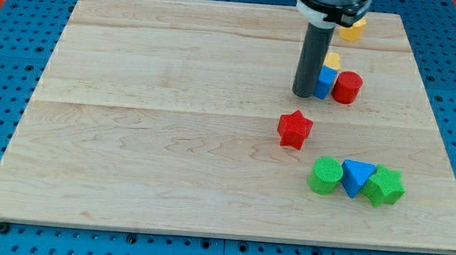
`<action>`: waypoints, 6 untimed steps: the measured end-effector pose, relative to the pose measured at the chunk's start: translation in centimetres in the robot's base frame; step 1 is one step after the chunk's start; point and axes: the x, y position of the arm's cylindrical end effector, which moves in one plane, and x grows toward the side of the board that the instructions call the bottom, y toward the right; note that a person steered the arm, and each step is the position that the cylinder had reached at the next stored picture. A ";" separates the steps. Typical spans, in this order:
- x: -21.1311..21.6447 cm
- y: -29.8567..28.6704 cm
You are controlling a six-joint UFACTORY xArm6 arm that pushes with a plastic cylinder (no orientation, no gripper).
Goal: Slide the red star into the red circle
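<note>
The red star (295, 129) lies on the wooden board right of centre. The red circle (347, 87) stands up and to the right of it, next to a blue block (324, 81). My tip (302, 93) rests on the board just left of the blue block, above the red star and apart from it. The rod hides part of the blue block.
A yellow block (333, 62) sits above the blue one, and another yellow block (352, 27) at the view's top. A green circle (325, 175), a blue triangle (356, 177) and a green star-like block (385, 186) sit in a row at lower right.
</note>
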 end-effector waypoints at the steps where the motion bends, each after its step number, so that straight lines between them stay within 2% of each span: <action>1: 1.9 -8.8; 2: 4.5 -11.3; 3: 5.2 -10.7; 4: 8.6 -7.2; 5: 9.9 -3.3; 6: 8.3 -0.4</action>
